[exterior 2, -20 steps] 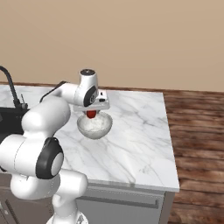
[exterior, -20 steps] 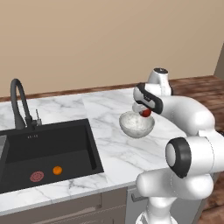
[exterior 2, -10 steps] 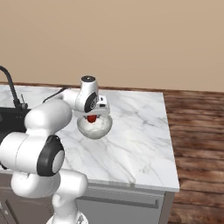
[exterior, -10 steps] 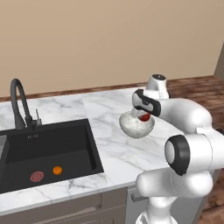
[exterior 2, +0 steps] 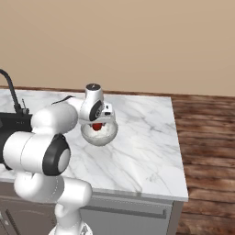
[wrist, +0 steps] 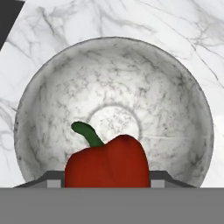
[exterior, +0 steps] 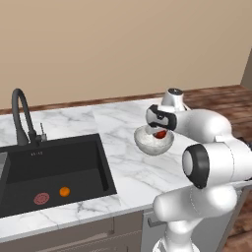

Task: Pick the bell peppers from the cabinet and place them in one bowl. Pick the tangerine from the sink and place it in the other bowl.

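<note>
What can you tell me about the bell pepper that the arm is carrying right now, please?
The bell pepper is small, glossy and red, rounded, with a curved dark green stem at its top. The pincer is closed on it from both sides, its dark tips pressing the pepper's flanks. It hangs over the inside of the white-grey speckled bowl, low within the rim in the base views; whether it touches the bowl's bottom cannot be told. The bowl's visible inside holds nothing else.
</note>
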Available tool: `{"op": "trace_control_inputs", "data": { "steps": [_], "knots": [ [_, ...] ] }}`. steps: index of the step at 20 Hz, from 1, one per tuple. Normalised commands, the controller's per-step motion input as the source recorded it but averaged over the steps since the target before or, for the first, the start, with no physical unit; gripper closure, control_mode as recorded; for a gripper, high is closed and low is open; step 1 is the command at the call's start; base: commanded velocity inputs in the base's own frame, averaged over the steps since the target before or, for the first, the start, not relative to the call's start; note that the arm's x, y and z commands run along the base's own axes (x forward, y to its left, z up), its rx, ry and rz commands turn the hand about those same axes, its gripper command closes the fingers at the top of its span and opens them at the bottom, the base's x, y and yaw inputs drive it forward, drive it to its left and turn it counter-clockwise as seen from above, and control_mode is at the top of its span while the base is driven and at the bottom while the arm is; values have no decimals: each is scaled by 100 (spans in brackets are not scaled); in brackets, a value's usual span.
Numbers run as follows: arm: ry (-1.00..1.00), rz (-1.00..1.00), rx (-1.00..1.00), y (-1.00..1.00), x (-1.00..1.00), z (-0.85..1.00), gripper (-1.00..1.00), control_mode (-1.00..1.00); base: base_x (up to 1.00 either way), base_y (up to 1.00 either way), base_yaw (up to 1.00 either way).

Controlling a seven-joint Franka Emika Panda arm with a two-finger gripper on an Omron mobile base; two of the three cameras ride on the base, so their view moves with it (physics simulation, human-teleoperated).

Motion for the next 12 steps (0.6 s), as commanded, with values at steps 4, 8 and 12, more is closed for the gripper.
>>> {"op": "trace_control_inputs", "data": {
  "steps": [4, 8, 12],
  "knots": [
    [0, -2, 0, 0, 25, -6, 100, -100, 0, 0, 0],
    [0, -2, 0, 0, 19, -7, 100, -100, 0, 0, 0],
    [0, -2, 0, 0, 9, -16, 100, -100, 0, 0, 0]
  ]
}}
